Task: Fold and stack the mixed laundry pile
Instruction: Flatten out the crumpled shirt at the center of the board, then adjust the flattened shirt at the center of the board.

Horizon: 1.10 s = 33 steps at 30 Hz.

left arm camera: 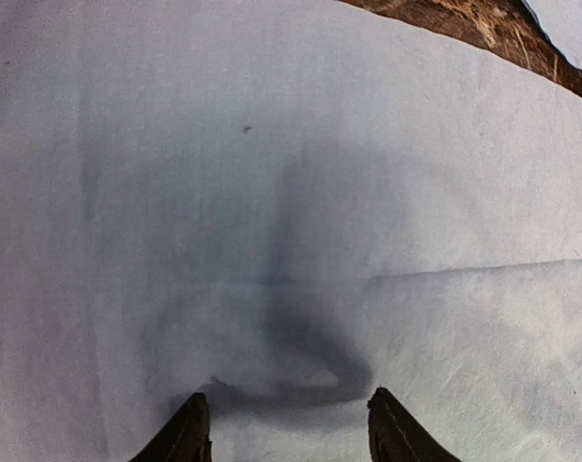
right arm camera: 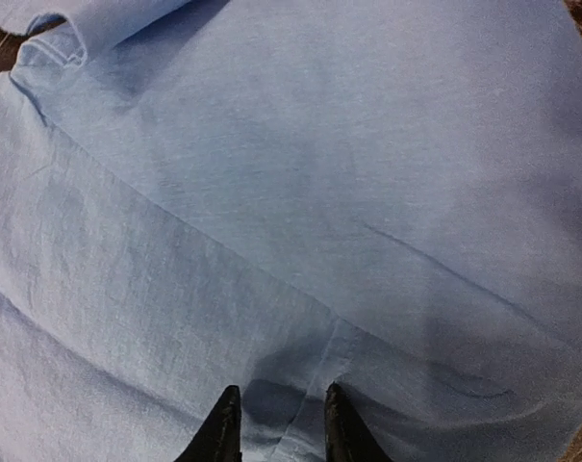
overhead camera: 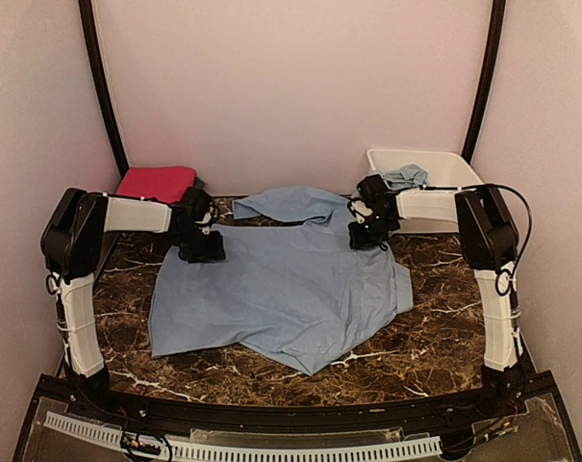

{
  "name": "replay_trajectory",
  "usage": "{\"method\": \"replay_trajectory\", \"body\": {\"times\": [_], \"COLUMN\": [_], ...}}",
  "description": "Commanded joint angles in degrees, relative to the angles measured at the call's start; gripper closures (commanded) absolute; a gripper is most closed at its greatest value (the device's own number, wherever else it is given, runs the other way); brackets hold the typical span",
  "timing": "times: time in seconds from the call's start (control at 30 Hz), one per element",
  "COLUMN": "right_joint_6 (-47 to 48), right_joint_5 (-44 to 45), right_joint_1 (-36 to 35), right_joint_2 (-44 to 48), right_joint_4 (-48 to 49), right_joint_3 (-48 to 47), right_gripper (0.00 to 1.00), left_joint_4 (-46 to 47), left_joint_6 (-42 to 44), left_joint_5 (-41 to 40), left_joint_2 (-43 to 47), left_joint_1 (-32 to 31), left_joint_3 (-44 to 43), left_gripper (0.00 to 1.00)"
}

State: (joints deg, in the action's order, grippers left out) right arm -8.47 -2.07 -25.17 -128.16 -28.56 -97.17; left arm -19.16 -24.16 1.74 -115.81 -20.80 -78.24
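Left gripper (left arm camera: 288, 395): fingers wide apart, nothing between, tips low over the blue shirt (overhead camera: 281, 289). Under it only flat pale cloth, with a faint crease running off to its right and its own shadow just ahead. Strip of brown table (overhead camera: 435, 318) past the cloth edge, far ahead and to the right.

Right gripper (right arm camera: 282, 389): fingers apart with a narrower gap, tips down at the shirt, a seam running into the gap. Not clamped as far as visible. Smooth blue cloth all round, a folded hem at the far left.

Shirt spread flat between and in front of both grippers, one at each upper corner. Loose flap bunched behind, between the two wrists.

Behind the left gripper, close: folded pink piece (overhead camera: 156, 183) at the back wall.
Behind the right gripper, close: white tub (overhead camera: 444, 164) with a crumpled grey-blue cloth (overhead camera: 406, 176) inside.
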Motion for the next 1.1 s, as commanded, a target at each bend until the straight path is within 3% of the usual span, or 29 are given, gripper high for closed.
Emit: {"method": "replay_trajectory", "body": {"times": [0.0,0.2,0.3,0.4,0.63,0.9,1.07], "right_joint_6": [3.0,2.3,0.7,-1.6,-6.5,-9.6,-10.4], "right_joint_5": [-2.4,-12.2,-14.1,-13.8,-10.8,-8.1,-7.0], "right_joint_1": [-0.2,-3.2,-4.0,-3.9,-3.2,2.4,6.8], "right_joint_2": [3.6,23.6,31.3,38.0,46.8,50.3,50.3], "right_joint_4": [-4.5,0.3,0.3,1.0,2.3,4.6,6.1], "right_joint_3": [-4.2,8.7,15.9,23.8,39.2,48.3,51.4], "right_gripper": [0.69,0.54,0.52,0.53,0.55,0.52,0.47], "left_joint_4": [-0.5,3.4,8.6,13.2,14.8,18.2,19.0], "left_joint_6": [5.9,11.8,14.8,18.6,27.0,29.5,31.5], "left_joint_5": [0.8,0.5,2.6,3.0,0.3,-1.1,-6.6], "left_joint_2": [5.3,24.3,33.0,36.1,25.2,14.8,12.4], "left_joint_1": [-0.7,-13.2,-23.9,-33.5,-49.1,-52.6,-53.5], "left_joint_3": [-1.7,11.6,21.7,27.7,28.3,24.3,23.3], "left_gripper": [0.42,0.36,0.37,0.41,0.51,0.52,0.51]}}
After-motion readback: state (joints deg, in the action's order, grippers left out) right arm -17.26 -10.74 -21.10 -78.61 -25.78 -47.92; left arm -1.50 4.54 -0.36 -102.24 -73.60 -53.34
